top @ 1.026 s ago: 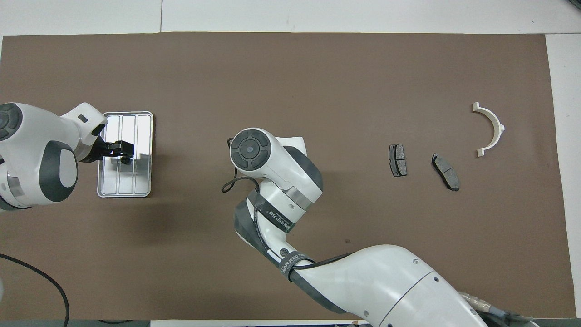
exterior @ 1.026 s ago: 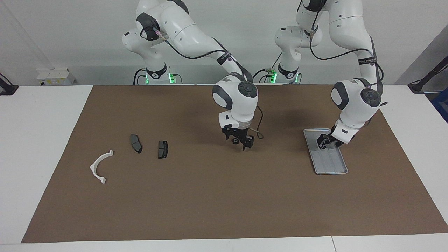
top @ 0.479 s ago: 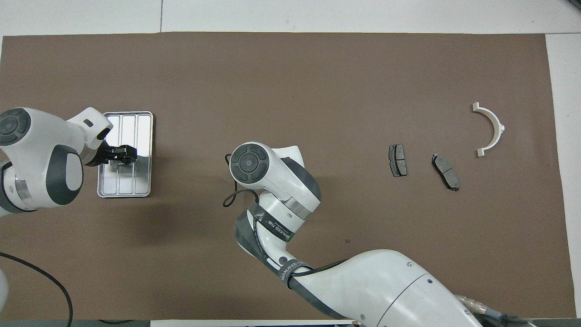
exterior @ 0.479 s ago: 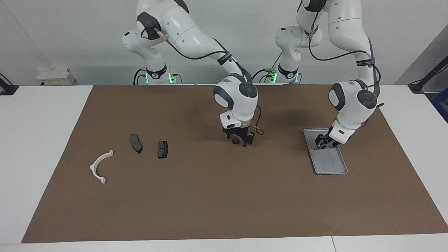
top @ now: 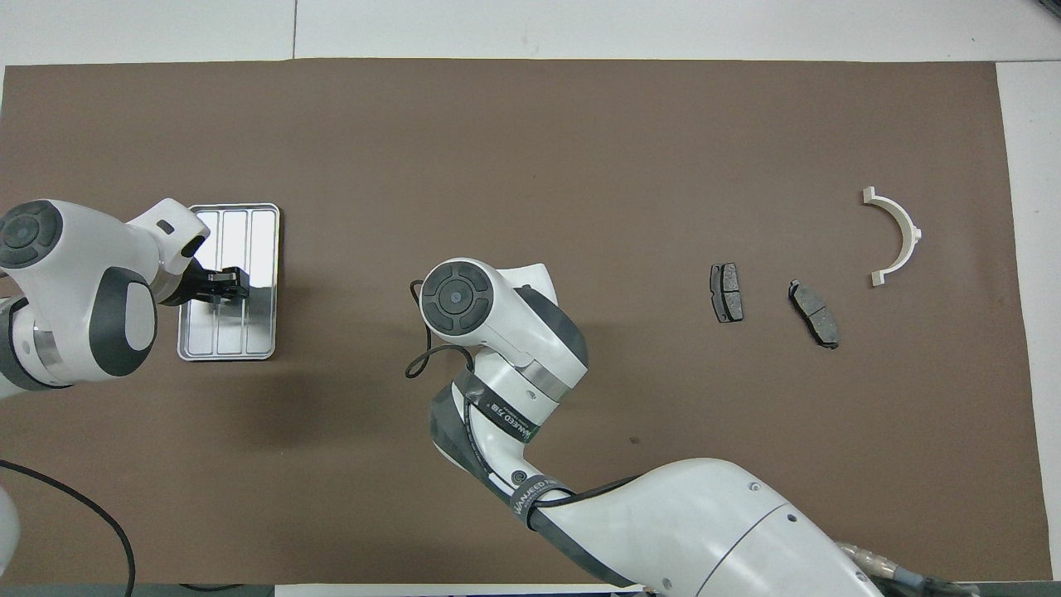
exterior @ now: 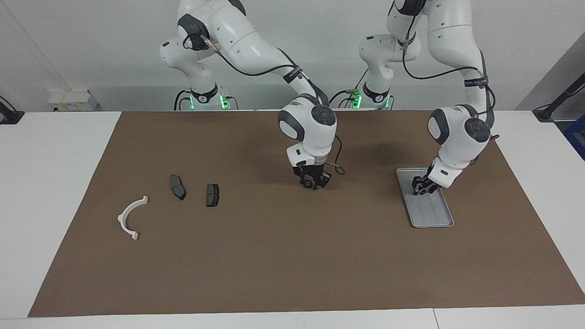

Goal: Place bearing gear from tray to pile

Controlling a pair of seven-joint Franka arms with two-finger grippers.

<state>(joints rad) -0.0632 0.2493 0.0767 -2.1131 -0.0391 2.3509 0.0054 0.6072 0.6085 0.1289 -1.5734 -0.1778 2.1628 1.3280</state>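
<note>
Facing view: tray at the left arm's end, long axis running away from the robots; left gripper over it — finger spacing cannot be told. Right gripper low at mid-mat, spacing likewise unclear; whether it holds the bearing gear cannot be told. Overhead view: tray grooves lengthwise; pile — bracket, 2 plates — at the right arm's end.

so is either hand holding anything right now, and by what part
Cannot tell: left hand is low over the tray, right hand over the mat; no held thing shows clearly.

Bare mat lies open between tray and pile. The right gripper hangs over the mat's middle, on that path. The left gripper sits over the tray.
</note>
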